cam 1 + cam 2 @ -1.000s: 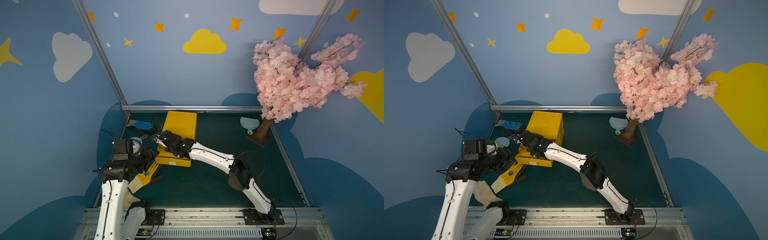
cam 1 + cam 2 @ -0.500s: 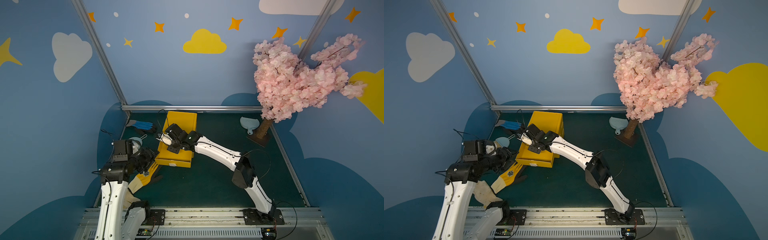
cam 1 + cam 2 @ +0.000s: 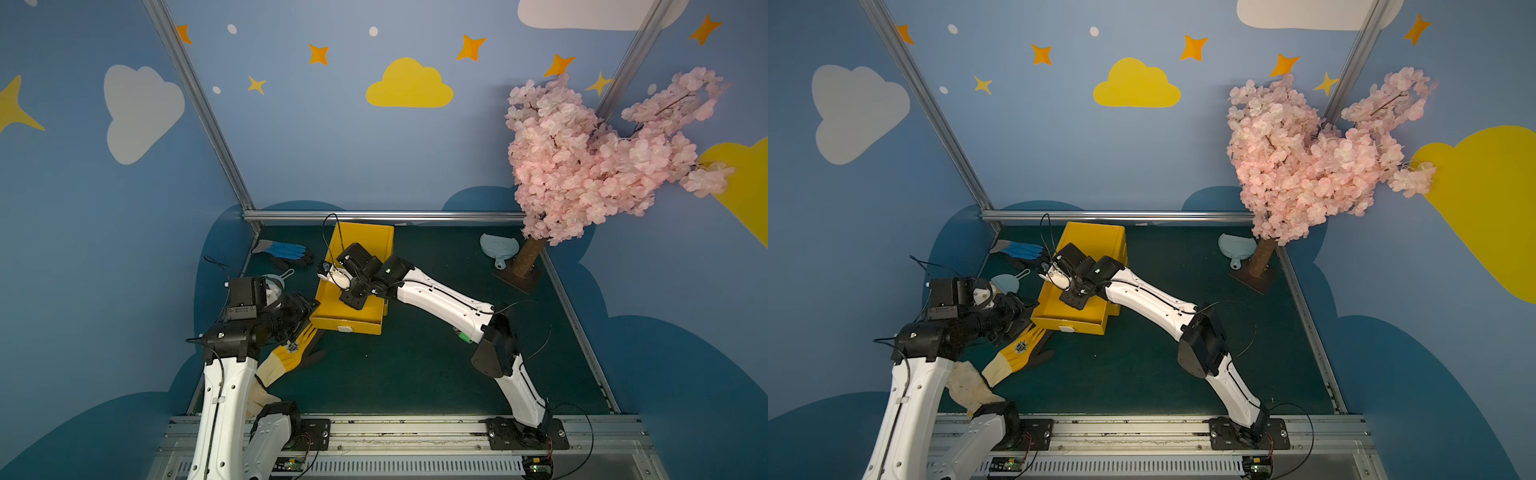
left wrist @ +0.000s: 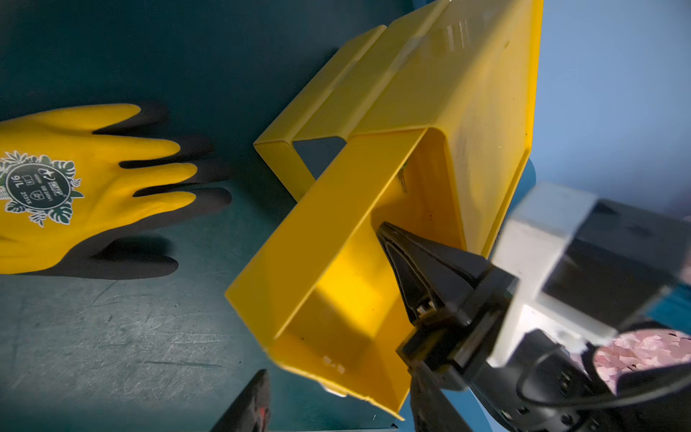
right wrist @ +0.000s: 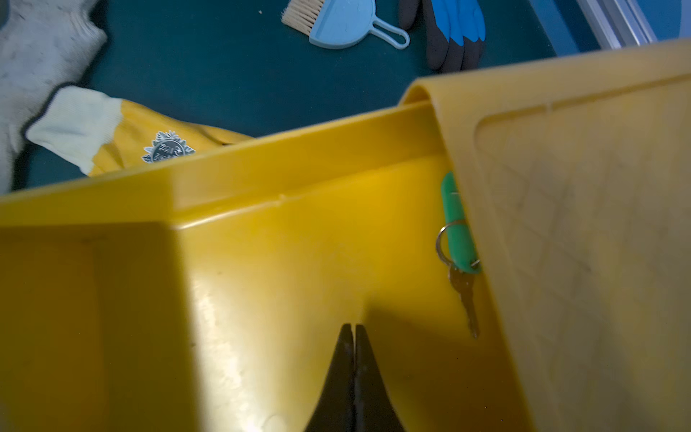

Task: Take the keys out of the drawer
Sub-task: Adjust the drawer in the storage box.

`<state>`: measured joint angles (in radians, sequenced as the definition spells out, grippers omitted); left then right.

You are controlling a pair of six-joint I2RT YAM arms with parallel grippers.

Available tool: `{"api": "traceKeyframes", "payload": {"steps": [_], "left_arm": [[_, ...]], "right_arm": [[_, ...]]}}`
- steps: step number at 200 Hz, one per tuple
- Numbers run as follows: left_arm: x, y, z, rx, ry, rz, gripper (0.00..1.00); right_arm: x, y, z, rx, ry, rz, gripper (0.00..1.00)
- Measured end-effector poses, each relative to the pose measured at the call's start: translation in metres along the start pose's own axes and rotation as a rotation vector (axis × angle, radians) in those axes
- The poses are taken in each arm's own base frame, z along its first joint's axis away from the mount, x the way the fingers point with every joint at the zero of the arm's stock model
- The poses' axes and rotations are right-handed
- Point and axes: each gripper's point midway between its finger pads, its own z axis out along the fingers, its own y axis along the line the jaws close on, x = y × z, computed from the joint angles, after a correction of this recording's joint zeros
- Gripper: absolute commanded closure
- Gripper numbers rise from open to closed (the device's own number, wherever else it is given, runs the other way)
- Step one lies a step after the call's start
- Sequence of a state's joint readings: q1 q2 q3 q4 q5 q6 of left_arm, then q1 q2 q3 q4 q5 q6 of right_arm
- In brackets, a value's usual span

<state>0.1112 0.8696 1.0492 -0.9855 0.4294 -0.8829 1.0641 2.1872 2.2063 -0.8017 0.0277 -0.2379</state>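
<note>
The yellow drawer [image 3: 328,320] [image 3: 1050,320] stands pulled out of its yellow case [image 3: 365,245]. One of the keys [image 5: 461,288], on a ring with a green tag [image 5: 456,228], lies on the drawer floor, half under the case's edge. My right gripper [image 5: 353,327] [image 3: 353,297] is shut and empty, pointing down into the drawer a little short of that key. The left gripper [image 4: 336,411] [image 3: 309,309] is open at the drawer's front left corner, its fingers [image 4: 250,407] just outside the drawer. Another key with a green tag lies by my right elbow.
A yellow-and-black glove [image 3: 291,353] lies in front of the drawer and a white glove [image 3: 967,386] near the left arm's base. A blue glove [image 3: 286,251] and a blue brush [image 5: 344,22] lie left of the case. Far right stands a pink tree [image 3: 582,166]. The other key's green [image 3: 464,336] tag lies by the right elbow.
The right wrist has turned, its gripper now pointing down into the drawer. The left arm has stayed where it was.
</note>
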Motion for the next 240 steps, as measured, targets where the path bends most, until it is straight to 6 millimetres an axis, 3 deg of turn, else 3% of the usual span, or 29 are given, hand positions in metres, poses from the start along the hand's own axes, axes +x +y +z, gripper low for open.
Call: {"api": "traceKeyframes", "payload": {"steps": [39, 70, 148, 195, 240], "left_arm": [[-0.001, 0.001, 0.002, -0.009, 0.003, -0.009, 0.40], [0.001, 0.007, 0.005, -0.035, 0.024, -0.037, 0.39], [0.019, 0.016, 0.023, -0.134, 0.115, -0.063, 0.36], [0.034, 0.032, 0.038, -0.192, 0.156, -0.132, 0.36], [0.039, 0.042, 0.037, -0.188, 0.125, -0.221, 0.36]], "right_arm": [[-0.023, -0.001, -0.043, 0.005, -0.087, 0.045, 0.90], [-0.030, -0.008, -0.061, 0.027, -0.117, 0.064, 0.88], [-0.026, -0.032, -0.064, 0.069, -0.118, 0.102, 0.83], [-0.026, -0.032, -0.064, 0.067, -0.119, 0.103, 0.83], [-0.026, -0.033, -0.064, 0.061, -0.120, 0.105, 0.83]]}}
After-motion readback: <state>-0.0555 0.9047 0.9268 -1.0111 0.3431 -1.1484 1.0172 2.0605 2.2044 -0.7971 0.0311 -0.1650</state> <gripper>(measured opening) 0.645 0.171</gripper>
